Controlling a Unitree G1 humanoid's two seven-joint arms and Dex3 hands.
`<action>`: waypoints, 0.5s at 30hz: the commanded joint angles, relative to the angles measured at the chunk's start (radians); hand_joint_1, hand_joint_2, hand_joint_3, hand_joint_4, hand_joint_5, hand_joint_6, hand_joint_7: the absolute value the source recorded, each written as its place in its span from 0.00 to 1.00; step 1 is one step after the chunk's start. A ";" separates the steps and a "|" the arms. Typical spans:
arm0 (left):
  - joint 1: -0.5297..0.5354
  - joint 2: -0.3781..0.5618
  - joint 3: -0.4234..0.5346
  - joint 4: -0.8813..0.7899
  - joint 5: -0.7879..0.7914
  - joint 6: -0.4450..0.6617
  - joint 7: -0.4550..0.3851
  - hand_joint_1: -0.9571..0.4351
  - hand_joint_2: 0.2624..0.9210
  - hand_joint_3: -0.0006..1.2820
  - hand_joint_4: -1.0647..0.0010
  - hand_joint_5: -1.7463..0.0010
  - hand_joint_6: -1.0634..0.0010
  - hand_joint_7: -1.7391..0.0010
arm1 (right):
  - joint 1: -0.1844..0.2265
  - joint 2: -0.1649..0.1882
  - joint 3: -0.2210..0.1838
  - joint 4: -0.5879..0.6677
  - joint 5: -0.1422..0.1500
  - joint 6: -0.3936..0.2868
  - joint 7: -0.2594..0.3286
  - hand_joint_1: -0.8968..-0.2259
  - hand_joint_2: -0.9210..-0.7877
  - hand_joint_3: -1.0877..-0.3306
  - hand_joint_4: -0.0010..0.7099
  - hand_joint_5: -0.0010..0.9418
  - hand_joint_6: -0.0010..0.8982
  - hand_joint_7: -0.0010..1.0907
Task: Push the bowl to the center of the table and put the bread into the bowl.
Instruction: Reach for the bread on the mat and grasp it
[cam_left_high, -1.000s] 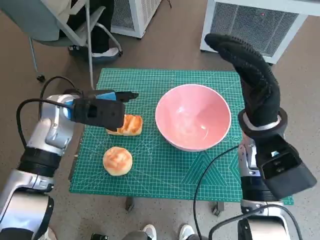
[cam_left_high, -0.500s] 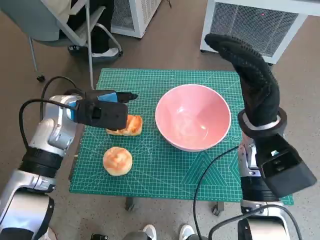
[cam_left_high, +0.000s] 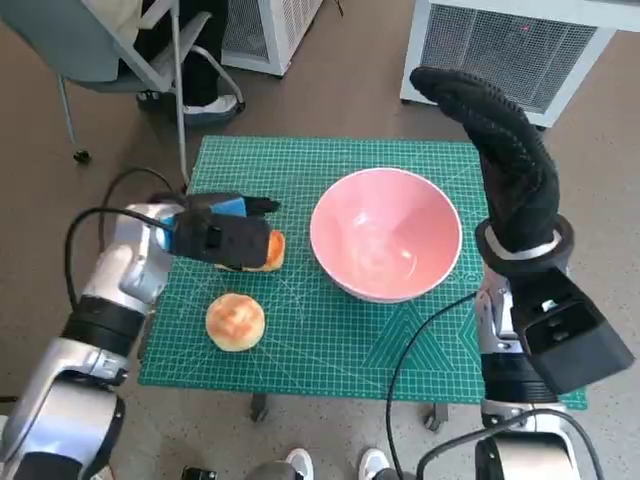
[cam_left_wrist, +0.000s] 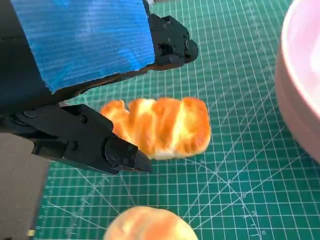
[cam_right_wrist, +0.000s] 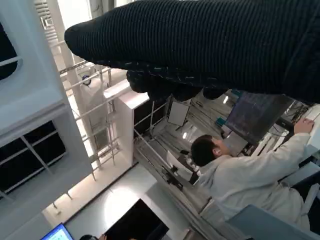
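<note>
- Pink bowl sat centre-right in head view on green cutting mat covering the surface, upright, nothing inside.
- Elongated bread lay on mat left of bowl, apart from its rim; partly hidden under left robot hand in head view.
- Round bun lay lower left of the bread, near mat's front-left part, untouched.
- Left robot hand hovered over the elongated bread, blue tape on back; fingers spread apart on either side of bread in left wrist view, gripping nothing; contact with bread could not be told.
- Right robot hand raised at upper right of head view, past bowl's right rim, gloved fingers extended and upright, holding nothing, not touching bowl.
- Right wrist view: glove as dark band across top, seated person in pale top at lower right.
- Chair at upper left of head view, white unit at upper right, shoes at bottom edge.
</note>
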 joint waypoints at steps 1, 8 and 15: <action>-0.019 -0.020 -0.013 0.050 0.014 -0.019 0.029 0.56 0.78 0.00 0.87 0.99 0.72 0.99 | 0.028 -0.008 -0.002 0.006 0.011 0.001 0.006 0.37 0.00 0.49 0.41 0.00 0.02 0.65; -0.023 -0.036 -0.023 0.103 0.020 -0.033 0.054 0.56 0.79 0.00 0.83 0.99 0.70 0.99 | 0.032 -0.010 -0.003 0.004 0.013 -0.003 0.007 0.38 0.00 0.49 0.41 0.00 0.03 0.65; -0.022 -0.054 -0.037 0.149 0.032 -0.044 0.100 0.56 0.81 0.01 0.70 0.98 0.66 0.98 | 0.033 -0.009 -0.004 0.006 0.006 -0.013 0.002 0.40 0.00 0.49 0.41 0.00 0.03 0.65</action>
